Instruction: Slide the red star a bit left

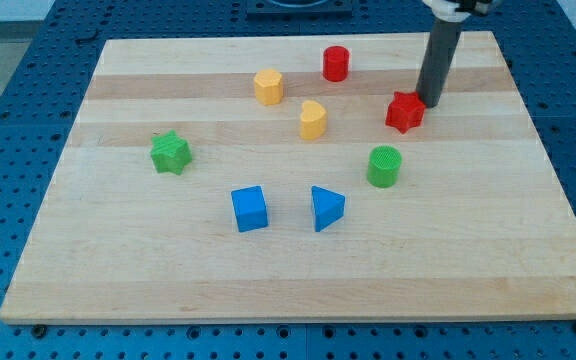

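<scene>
My tip (429,102) touches the red star (404,112) on its upper-right side; green cylinder (384,166) lies below. No jaws: bare rod.

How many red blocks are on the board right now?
2: the red star at the view's right, with my tip at its right edge, and the red cylinder near the top. None looks hidden.

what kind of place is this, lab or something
Probably a robotics lab bench: a wooden board sits on a blue perforated mat, with coloured blocks like the red star beside my tip.
</scene>
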`<move>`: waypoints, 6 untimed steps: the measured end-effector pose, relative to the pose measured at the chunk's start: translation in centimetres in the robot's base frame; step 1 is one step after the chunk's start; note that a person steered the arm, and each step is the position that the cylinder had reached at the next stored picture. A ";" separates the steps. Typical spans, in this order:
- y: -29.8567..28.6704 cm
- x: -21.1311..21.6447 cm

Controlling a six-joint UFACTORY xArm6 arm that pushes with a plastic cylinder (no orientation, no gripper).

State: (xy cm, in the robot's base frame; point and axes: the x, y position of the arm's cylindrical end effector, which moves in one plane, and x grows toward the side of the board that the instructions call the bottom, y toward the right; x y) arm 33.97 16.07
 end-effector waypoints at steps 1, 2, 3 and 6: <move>-0.5 0.3; 0.0 0.3; 1.0 0.6; -0.5 5.2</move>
State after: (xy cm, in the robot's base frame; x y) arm 39.21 15.57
